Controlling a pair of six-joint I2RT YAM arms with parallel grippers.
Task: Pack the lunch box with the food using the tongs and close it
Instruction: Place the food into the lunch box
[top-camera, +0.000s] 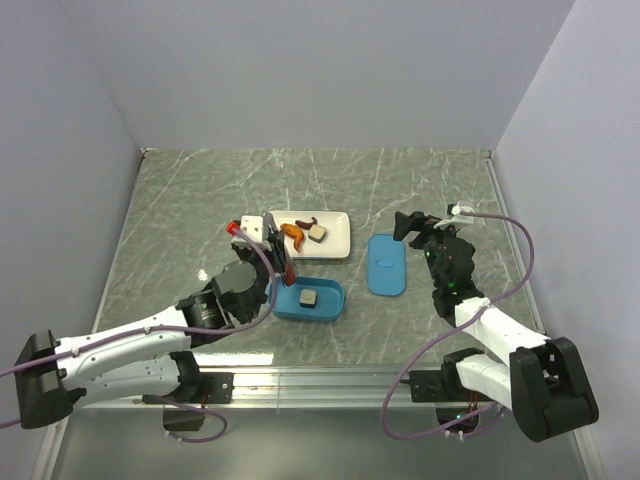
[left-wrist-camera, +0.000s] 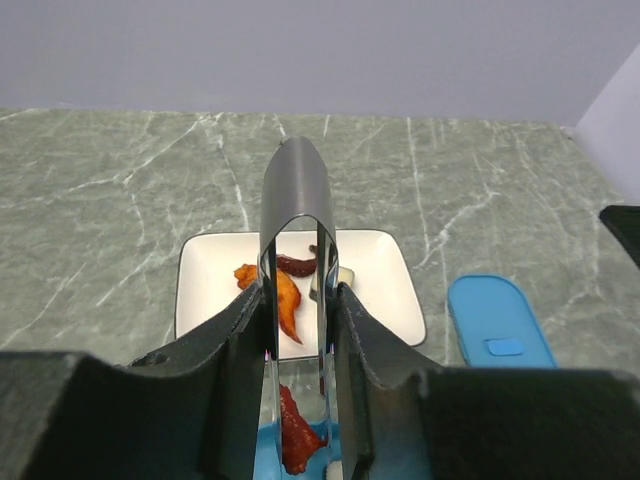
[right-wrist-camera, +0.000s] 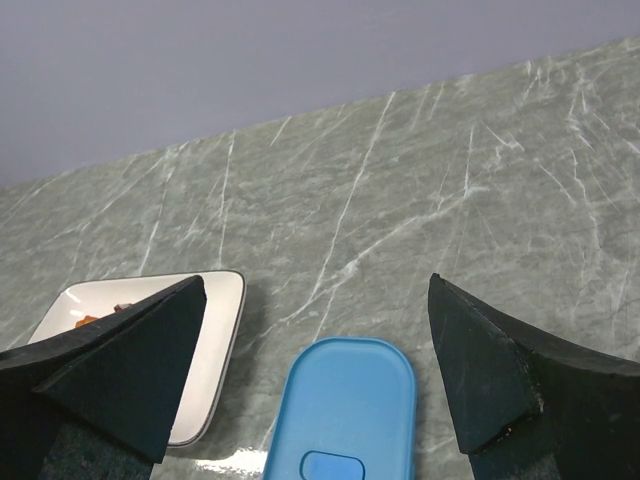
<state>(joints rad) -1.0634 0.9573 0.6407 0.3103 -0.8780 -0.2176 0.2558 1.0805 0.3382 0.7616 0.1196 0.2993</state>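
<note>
A robotics lab cell was suggested: a marble-look table (top-camera: 190, 200) boxed by plain walls (top-camera: 300, 70), an aluminium rail (top-camera: 320, 378) at bottom.

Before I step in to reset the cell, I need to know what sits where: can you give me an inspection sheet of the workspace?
Surface: grey-green marbled table.
Job's things: lunch box open, pale cube inside; lid flat on the table to its right; tongs over the box, red piece at their tips; orange pieces on the white plate.
Clutter: nothing seen.
Grippers: left gripper, fingers shut on the tongs; right gripper open, empty, over the lid.
Cables: purple cable looping off each arm.
Surroundings: plain pale walls.
</note>
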